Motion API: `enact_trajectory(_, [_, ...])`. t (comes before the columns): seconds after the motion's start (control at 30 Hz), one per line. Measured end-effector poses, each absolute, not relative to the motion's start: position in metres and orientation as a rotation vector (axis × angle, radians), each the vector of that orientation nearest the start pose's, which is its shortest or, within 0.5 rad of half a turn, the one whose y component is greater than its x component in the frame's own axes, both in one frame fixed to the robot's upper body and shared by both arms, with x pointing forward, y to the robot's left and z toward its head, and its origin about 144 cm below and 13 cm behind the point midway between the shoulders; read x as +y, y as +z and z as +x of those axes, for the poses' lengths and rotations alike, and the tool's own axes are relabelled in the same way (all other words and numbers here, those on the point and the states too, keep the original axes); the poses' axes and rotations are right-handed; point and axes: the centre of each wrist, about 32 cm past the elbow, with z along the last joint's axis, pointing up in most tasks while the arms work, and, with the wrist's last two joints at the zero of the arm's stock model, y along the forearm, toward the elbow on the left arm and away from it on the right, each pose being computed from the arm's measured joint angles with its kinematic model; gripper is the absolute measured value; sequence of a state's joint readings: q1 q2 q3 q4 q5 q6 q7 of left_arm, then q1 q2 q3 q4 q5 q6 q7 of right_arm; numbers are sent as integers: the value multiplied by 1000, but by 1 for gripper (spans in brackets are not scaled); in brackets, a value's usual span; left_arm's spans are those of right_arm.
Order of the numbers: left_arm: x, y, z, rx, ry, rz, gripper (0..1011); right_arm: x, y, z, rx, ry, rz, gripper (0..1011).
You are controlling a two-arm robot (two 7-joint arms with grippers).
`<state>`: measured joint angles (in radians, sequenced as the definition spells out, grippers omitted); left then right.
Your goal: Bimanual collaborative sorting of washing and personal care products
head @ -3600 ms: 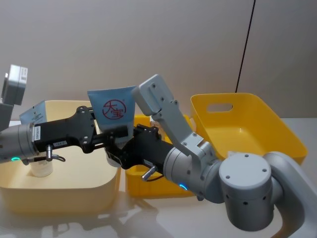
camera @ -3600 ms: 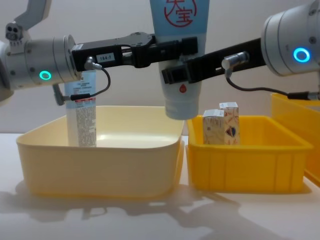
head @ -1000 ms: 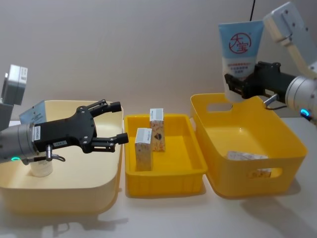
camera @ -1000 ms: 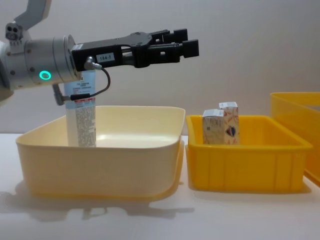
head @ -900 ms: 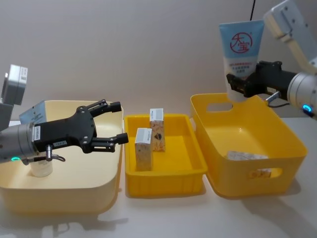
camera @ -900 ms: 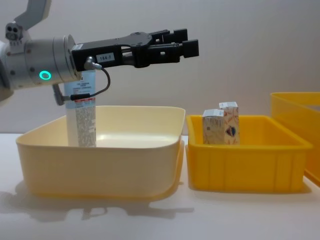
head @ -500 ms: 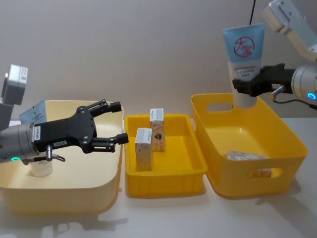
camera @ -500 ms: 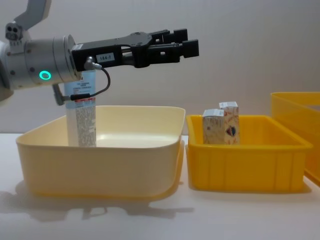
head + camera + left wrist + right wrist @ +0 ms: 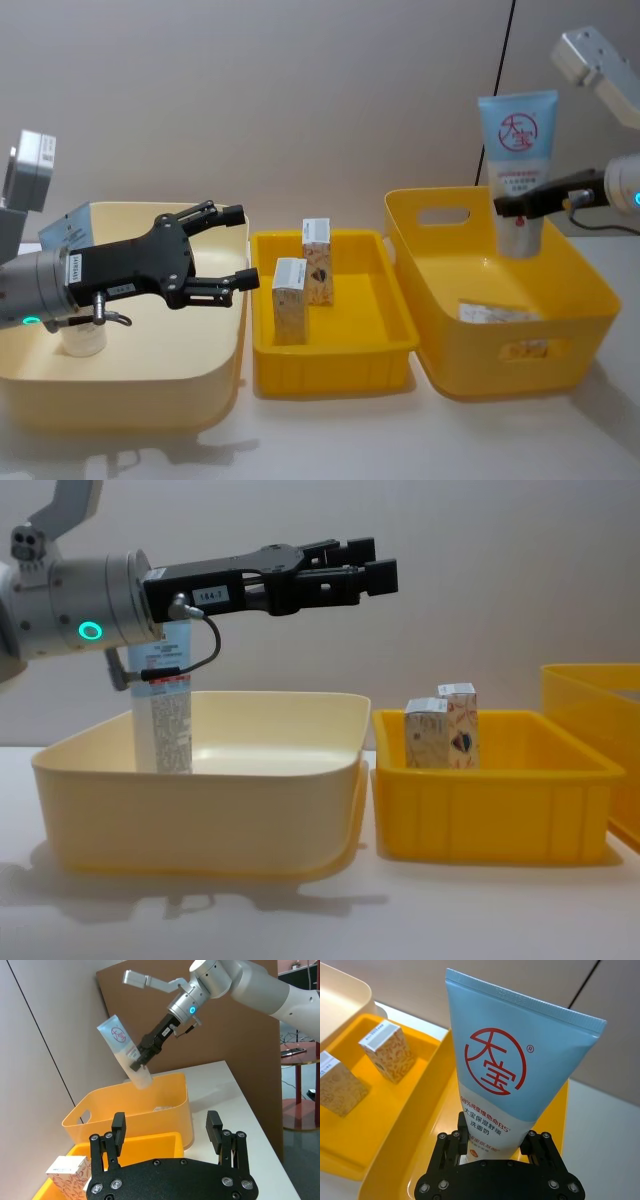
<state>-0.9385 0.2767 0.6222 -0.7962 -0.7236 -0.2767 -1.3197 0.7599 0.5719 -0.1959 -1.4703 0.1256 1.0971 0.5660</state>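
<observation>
Head view: the wide tube (image 9: 520, 160) is clamped by the right gripper (image 9: 522, 205) above the right yellow bin (image 9: 560, 335); the left gripper (image 9: 235, 250) is held spread, empty.

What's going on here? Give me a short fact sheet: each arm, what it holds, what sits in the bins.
right gripper: jaws shut on the red-logo tube, cap down, over the big yellow bin
left gripper: jaws open, holding nothing, above the cream bin
cream bin: one upright tube
middle yellow bin: two small cartons, standing

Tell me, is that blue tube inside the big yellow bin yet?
Not yet: the right hand holds the tube upright above the bin.
</observation>
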Motion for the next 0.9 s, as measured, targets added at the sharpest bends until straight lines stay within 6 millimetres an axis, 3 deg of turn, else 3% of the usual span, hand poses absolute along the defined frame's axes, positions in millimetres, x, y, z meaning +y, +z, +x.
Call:
enact_trajectory(0.43, [240,1279,674,-255,50,-140,1000,-371,1418,585,395,-1270,-632,563])
enact_trajectory(0.9, [240,1279,674,-255,50,-140,1000,-376,1415,587,449,-1278,-636,960])
